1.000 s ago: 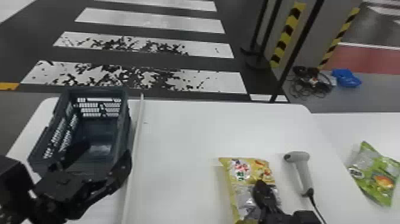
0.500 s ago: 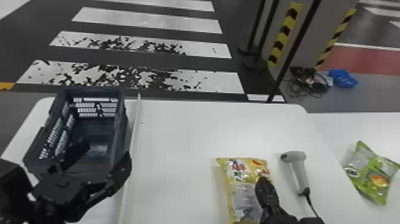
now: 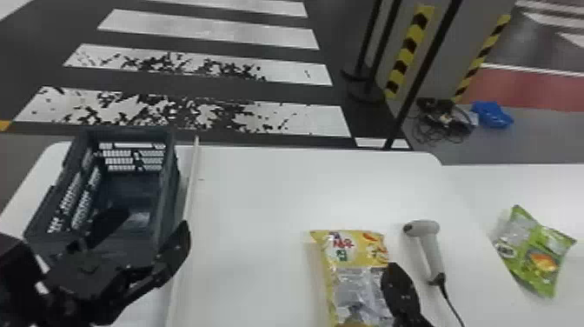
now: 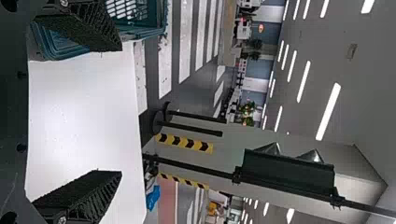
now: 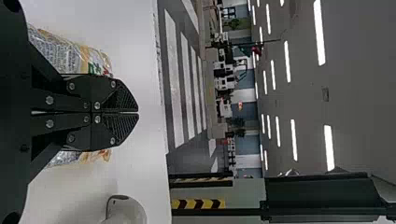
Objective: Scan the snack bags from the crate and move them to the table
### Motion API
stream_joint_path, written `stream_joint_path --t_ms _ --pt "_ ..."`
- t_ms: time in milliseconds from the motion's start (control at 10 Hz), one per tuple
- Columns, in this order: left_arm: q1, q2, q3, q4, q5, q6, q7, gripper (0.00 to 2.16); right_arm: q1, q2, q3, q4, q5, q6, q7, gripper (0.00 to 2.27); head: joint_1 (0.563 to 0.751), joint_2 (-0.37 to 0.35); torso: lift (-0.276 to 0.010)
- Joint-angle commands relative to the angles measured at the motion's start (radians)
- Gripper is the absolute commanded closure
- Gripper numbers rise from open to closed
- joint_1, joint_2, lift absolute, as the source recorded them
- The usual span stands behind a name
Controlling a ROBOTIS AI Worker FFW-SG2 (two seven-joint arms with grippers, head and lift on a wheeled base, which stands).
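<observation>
My left gripper (image 3: pixel 154 219) is open at the near end of the dark crate (image 3: pixel 170 195); in the left wrist view the fingers of this gripper (image 4: pixel 119 111) stand wide apart, with nothing between them. Printed side up, the yellow snack bag (image 3: pixel 356 263) lies on the table. Over its right edge is my right gripper (image 3: pixel 393 274). Seen from the right wrist, that gripper (image 5: pixel 137 112) is shut with its tips together, and the yellow bag (image 5: pixel 70 53) lies beyond it. The grey scanner (image 3: pixel 428 248) rests just right of the yellow bag.
A green snack bag (image 3: pixel 532 256) lies farther right on the adjoining white table (image 3: pixel 521 180). A thin pale strip (image 3: pixel 191 187) runs along the crate's right side. The scanner's cable (image 3: pixel 452 302) trails toward the near edge.
My right gripper has shifted a little to the right across the yellow bag, toward the scanner. The head view has turned slightly to the right. My left gripper keeps its place at the crate.
</observation>
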Motion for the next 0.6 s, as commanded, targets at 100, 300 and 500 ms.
stream_joint_path --t_ms 100,300,500 --pt "0.001 0.000 -0.003 0.003 -0.001 0.000 0.000 0.05 -0.001 0.000 0.022 0.066 0.002 -0.057 0.000 2.24 0.695 -0.183 -0.095" --pt "0.000 -0.005 -0.003 0.012 -0.003 0.000 0.000 0.05 -0.012 0.000 0.045 0.101 0.007 -0.069 0.000 2.24 0.695 -0.175 -0.095" --pt "-0.002 -0.013 -0.004 0.018 -0.006 -0.003 0.000 0.05 -0.050 0.000 0.071 0.165 0.016 -0.072 0.002 2.24 0.695 -0.159 -0.095"
